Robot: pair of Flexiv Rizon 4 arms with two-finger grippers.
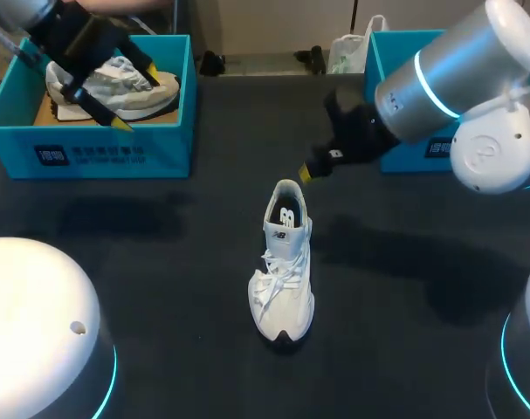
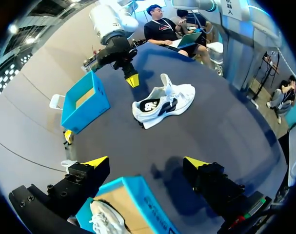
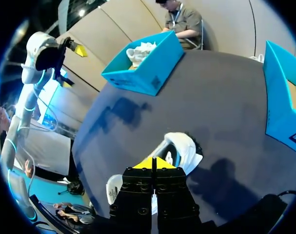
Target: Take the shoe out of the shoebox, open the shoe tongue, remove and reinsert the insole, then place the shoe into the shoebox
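Note:
A white shoe stands upright in the middle of the dark table, toe toward the front edge, laces loose; it also shows as the shoe and the shoe. My right gripper is shut with nothing in it, hanging just above and behind the shoe's heel; its joined tips sit near the heel opening. At the back left is a blue shoebox holding a second pale shoe. Above it my left gripper is open and holds nothing, its fingertips spread.
A second blue box stands at the back right, partly behind my right arm; it shows as the box and the box. Dark tabletop surrounds the shoe.

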